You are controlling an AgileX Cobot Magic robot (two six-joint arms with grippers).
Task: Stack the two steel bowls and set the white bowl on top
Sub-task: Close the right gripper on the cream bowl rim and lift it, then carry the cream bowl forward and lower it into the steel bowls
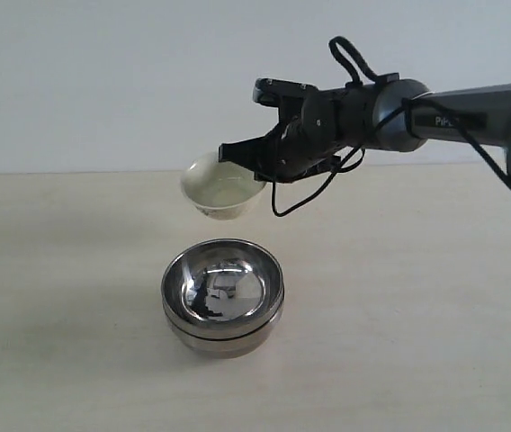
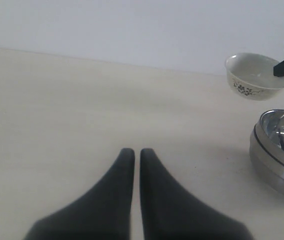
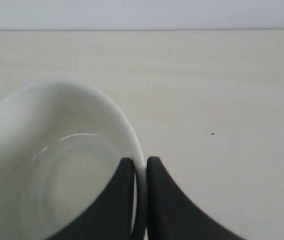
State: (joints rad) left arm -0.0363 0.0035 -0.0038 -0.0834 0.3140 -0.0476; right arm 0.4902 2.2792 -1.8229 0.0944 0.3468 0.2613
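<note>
On right arm (image 1: 480,112), "PiPE", hand (image 3: 140,165) pinching white bowl (image 1: 221,191)

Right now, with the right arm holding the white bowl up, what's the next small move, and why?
Probably carry the white bowl across until it is centred over the stacked steel bowls, without releasing. The right gripper pinches its rim and it hangs clear of the table, but the exterior and left wrist views both show it offset from the stack, not over it.
</note>
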